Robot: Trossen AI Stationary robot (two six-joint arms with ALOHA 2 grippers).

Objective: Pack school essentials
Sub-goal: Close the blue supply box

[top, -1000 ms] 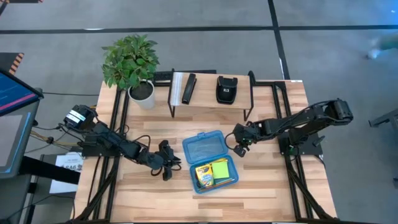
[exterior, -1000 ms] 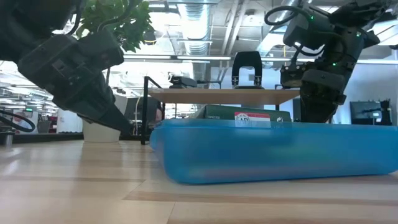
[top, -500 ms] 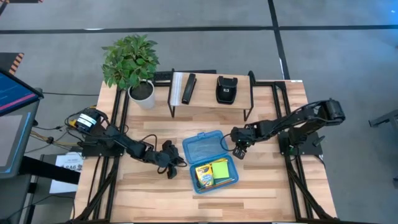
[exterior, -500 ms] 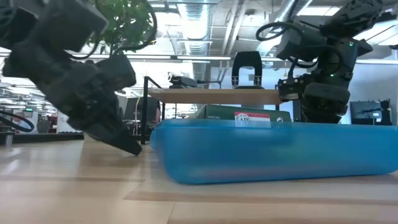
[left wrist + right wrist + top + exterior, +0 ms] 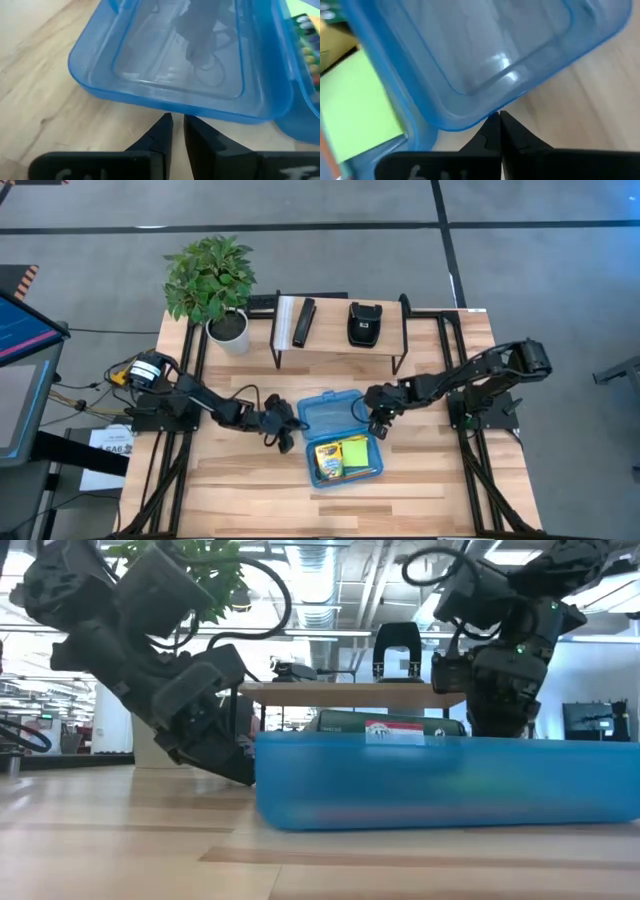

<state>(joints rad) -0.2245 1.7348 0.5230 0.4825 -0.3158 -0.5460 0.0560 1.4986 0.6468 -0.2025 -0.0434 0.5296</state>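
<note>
I am working both nearly pressed-together claws, left claw (image 5: 284,427) and right claw (image 5: 377,420), against opposite short ends of the open lid (image 5: 329,416), toward the counter's far edge from the packed tray (image 5: 346,478).

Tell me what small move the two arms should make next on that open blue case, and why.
Probably nudge the case straight from both sides, lid still open. The crayon box and sticky-note pad already lie inside. The left gripper, nearly shut, sits at the lid's outer edge, and the right gripper, shut, sits at its corner, so both seem placed to push the case straight.
</note>
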